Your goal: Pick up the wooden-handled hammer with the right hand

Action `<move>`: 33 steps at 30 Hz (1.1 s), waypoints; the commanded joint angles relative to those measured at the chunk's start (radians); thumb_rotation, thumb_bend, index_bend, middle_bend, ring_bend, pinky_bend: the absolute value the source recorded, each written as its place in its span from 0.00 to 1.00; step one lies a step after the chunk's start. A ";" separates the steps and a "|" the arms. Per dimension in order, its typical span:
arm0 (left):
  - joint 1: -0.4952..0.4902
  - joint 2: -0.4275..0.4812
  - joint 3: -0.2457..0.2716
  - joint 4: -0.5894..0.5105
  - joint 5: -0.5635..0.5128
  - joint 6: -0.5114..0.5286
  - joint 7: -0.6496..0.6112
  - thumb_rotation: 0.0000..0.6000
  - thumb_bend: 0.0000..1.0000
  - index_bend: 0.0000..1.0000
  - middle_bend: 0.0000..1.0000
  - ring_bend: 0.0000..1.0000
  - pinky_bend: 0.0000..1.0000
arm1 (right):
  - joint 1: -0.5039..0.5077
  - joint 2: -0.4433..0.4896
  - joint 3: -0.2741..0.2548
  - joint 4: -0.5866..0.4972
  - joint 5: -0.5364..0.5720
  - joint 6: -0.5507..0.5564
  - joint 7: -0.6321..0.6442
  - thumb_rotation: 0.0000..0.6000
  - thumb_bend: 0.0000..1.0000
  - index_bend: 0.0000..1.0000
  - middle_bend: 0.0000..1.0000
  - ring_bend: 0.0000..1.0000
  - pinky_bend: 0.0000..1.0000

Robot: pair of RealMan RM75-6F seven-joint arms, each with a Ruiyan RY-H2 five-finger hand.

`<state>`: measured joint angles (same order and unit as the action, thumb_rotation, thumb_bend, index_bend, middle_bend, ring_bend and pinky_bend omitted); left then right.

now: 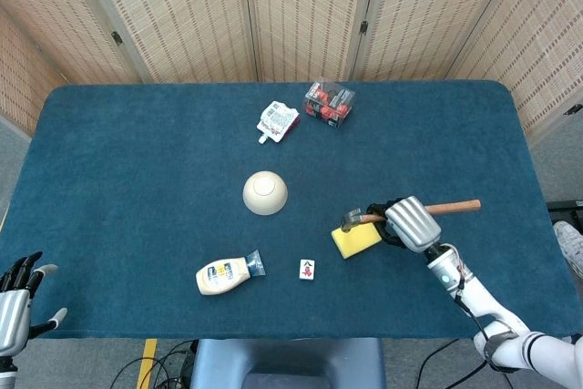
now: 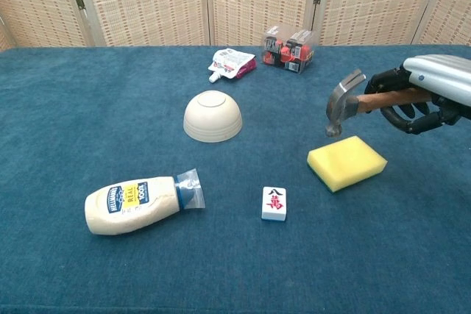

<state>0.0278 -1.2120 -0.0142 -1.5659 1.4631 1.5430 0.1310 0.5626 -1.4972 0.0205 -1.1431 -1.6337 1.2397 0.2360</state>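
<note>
My right hand (image 1: 408, 222) (image 2: 423, 92) grips the wooden-handled hammer (image 1: 451, 208) (image 2: 341, 102) by the handle close to its steel head. The hammer is held level above the table, head pointing left, over the far left corner of the yellow sponge (image 1: 356, 240) (image 2: 346, 162). In the head view the wooden handle sticks out to the right of the hand. My left hand (image 1: 16, 302) sits at the bottom left edge of the head view, off the table, fingers spread and holding nothing.
A cream bowl (image 1: 265, 192) (image 2: 213, 115) lies upside down mid-table. A mayonnaise bottle (image 1: 226, 274) (image 2: 137, 203) and a mahjong tile (image 1: 308, 269) (image 2: 274, 203) lie near the front. A white pouch (image 1: 277, 121) and a clear box of red items (image 1: 329, 103) sit at the back.
</note>
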 commanded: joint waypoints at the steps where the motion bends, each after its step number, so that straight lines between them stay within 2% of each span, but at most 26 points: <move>1: 0.000 0.000 0.001 0.000 0.000 -0.002 0.001 1.00 0.20 0.29 0.13 0.12 0.21 | -0.001 0.003 -0.001 -0.008 -0.002 -0.003 -0.003 1.00 0.77 0.76 0.83 0.69 0.72; 11: 0.002 0.002 0.004 0.004 -0.007 -0.009 -0.002 1.00 0.20 0.29 0.13 0.12 0.21 | 0.006 -0.076 -0.050 0.115 0.022 -0.134 -0.048 1.00 0.77 0.76 0.83 0.69 0.72; 14: 0.005 0.005 0.003 0.004 -0.008 -0.007 -0.005 1.00 0.20 0.29 0.13 0.12 0.21 | 0.005 -0.079 -0.049 0.125 0.025 -0.135 -0.057 1.00 0.77 0.77 0.83 0.69 0.72; 23: 0.001 0.003 0.003 -0.001 0.000 -0.007 0.000 1.00 0.20 0.29 0.13 0.12 0.21 | -0.003 -0.050 0.018 0.094 0.060 -0.059 0.009 1.00 0.77 0.77 0.83 0.69 0.72; 28: -0.002 0.003 0.003 -0.006 0.005 -0.008 0.004 1.00 0.20 0.29 0.13 0.12 0.21 | 0.018 -0.069 0.072 0.117 0.138 -0.124 0.075 1.00 0.74 0.77 0.82 0.69 0.72; 33: -0.002 0.006 0.004 -0.012 0.007 -0.006 0.009 1.00 0.20 0.29 0.13 0.12 0.21 | 0.054 -0.137 0.108 0.220 0.184 -0.188 0.113 1.00 0.65 0.77 0.75 0.64 0.70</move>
<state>0.0258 -1.2064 -0.0105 -1.5781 1.4699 1.5365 0.1402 0.5959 -1.5989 0.1067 -0.9704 -1.4763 1.0854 0.3294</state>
